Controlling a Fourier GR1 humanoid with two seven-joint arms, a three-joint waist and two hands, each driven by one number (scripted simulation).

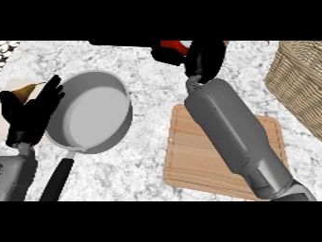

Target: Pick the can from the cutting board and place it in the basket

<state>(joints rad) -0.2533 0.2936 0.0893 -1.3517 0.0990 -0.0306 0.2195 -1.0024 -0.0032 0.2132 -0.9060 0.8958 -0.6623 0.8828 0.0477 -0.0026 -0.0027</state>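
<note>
red can (pixel 172 46) near the counter's far edge, right hand (pixel 204 59) curled round it, beyond the wooden cutting board (pixel 198 160). wicker basket (pixel 309 85) at the far right corner. left hand (pixel 29 113) open, fingers up, beside the grey pan (pixel 93 111).

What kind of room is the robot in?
Most likely a kitchen: a grey round frying pan with a black handle and a light wooden cutting board sit on a white speckled marble counter, beside a woven wicker basket.
</note>
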